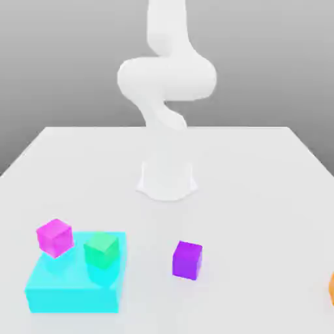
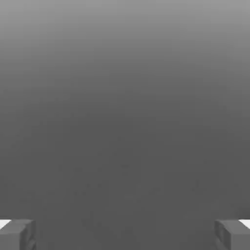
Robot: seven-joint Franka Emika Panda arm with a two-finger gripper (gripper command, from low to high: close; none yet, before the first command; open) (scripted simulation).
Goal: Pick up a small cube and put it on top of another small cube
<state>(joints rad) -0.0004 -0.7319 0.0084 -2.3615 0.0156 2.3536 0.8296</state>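
arm: cut off by the top edge of the exterior view; its hand end lies outside the picture.
orange object: cut by the exterior view's right edge, only a sliver visible, shape cannot be told.
fingertips: 2 grey tips cut off at the hand view's edge, 1 in each corner.
cyan block: top partly covered by the magenta cube and green cube.

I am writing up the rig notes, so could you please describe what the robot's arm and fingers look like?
The arm is plain glossy white, made of thick rounded segments, rising from a flared round white base. No cables or markings are visible. In the hand view the gripper has two blocky, square-edged grey fingers with lighter, whitish outer corners.
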